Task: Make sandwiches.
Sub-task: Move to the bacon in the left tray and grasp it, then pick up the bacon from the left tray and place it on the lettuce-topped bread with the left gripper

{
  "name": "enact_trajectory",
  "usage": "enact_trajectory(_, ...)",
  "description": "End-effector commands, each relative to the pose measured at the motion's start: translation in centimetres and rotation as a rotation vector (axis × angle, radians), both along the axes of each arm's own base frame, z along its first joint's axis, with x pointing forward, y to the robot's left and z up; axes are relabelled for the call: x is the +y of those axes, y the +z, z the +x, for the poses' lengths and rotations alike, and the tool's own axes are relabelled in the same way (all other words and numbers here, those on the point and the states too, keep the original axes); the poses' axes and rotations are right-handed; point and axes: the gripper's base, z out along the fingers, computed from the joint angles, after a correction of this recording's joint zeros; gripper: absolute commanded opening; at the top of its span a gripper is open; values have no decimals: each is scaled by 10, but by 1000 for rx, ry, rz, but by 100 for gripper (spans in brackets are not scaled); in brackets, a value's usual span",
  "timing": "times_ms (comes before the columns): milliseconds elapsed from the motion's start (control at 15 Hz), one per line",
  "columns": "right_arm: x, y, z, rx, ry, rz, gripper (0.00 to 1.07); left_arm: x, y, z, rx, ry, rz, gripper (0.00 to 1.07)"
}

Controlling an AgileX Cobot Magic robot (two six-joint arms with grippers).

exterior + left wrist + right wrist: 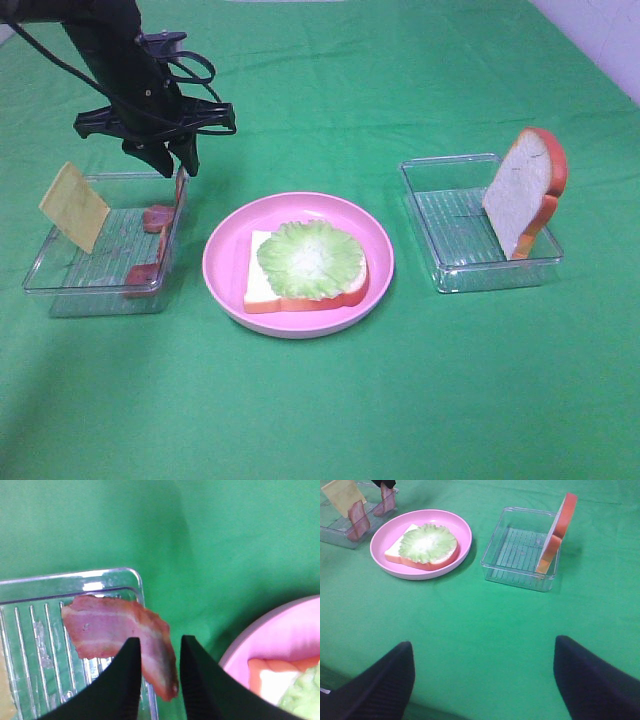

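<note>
A pink plate (pixel 222 262) in the middle holds a white bread slice (pixel 262 285) with orange-red crust, topped by pale green lettuce (pixel 310 258). My left gripper (pixel 178 160) is closing on a reddish-pink bacon strip (pixel 115 627), upright over the right rim of the left clear tray (pixel 60 290). One more bacon strip (pixel 150 245) and a yellow cheese square (pixel 75 207) lean in that tray. A second bread slice (pixel 522 190) stands on edge in the right clear tray (pixel 450 275). My right gripper (pixel 482 680) is open, high over bare cloth, out of the exterior view.
Green cloth (pixel 330 400) covers the whole table. The plate (pixel 465 530) sits between the two trays, with the right tray (pixel 517 580) close beside it. The left arm's black body and cables (pixel 120 50) hang above the back left.
</note>
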Motion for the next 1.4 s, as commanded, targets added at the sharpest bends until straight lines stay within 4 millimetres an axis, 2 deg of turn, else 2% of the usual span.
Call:
enact_trajectory(67, -1, -1, -2, -25, 5, 1, 71, -1, 1, 0, 3, 3, 3, 13)
enact_trajectory(267, -1, -1, -2, -25, 5, 1, 71, -1, 1, 0, 3, 3, 3, 0)
enact_trajectory(533, -1, -1, -2, -25, 5, 1, 71, -1, 4, 0, -4, 7, -5, 0)
enact_trajectory(667, -1, -1, -2, -25, 5, 1, 71, -1, 19, -1, -37, 8, -20, 0)
enact_trajectory(867, -1, -1, -2, -25, 5, 1, 71, -1, 56, -4, -91, 7, -52, 0)
enact_trajectory(933, -1, -1, -2, -25, 5, 1, 71, -1, 63, -6, -103, 5, -60, 0)
enact_trajectory(1000, -1, -1, -2, -25, 5, 1, 71, -2, 76, -9, -127, 4, -85, 0)
enact_trajectory(1067, -1, -1, -2, -25, 5, 1, 71, -4, 97, -15, -164, -26, -138, 0)
enact_trajectory(1200, -1, -1, -2, -25, 6, 0, 71, -12, 112, -20, -191, -62, -248, 0)
enact_trajectory(1400, -1, -1, -2, -25, 6, 0, 71, -28, 119, -25, -170, -136, -423, 0)
